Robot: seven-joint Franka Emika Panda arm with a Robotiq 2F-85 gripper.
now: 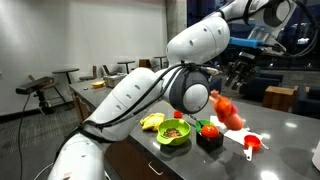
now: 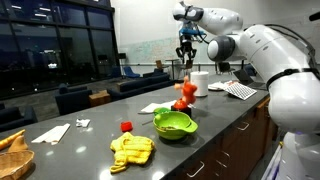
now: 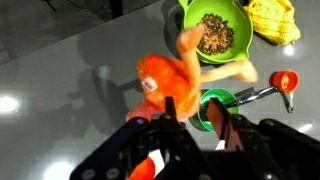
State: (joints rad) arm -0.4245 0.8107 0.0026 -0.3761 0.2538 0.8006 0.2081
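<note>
Nearest in an exterior view, a yellow cloth (image 2: pixel 132 150) lies on the dark counter (image 2: pixel 85 140). Just right of it and a little farther back sits a green bowl (image 2: pixel 173 123), which the wrist view shows filled with brownish bits. Beyond the bowl the orange plush toy (image 2: pixel 184 95) is in mid-air above the counter, with a red measuring cup (image 3: pixel 287 80) near it. The gripper (image 2: pixel 186 58) hangs well above the toy, clear of it. Its jaws stand apart and hold nothing. Farther back is a white roll (image 2: pixel 200 82).
</note>
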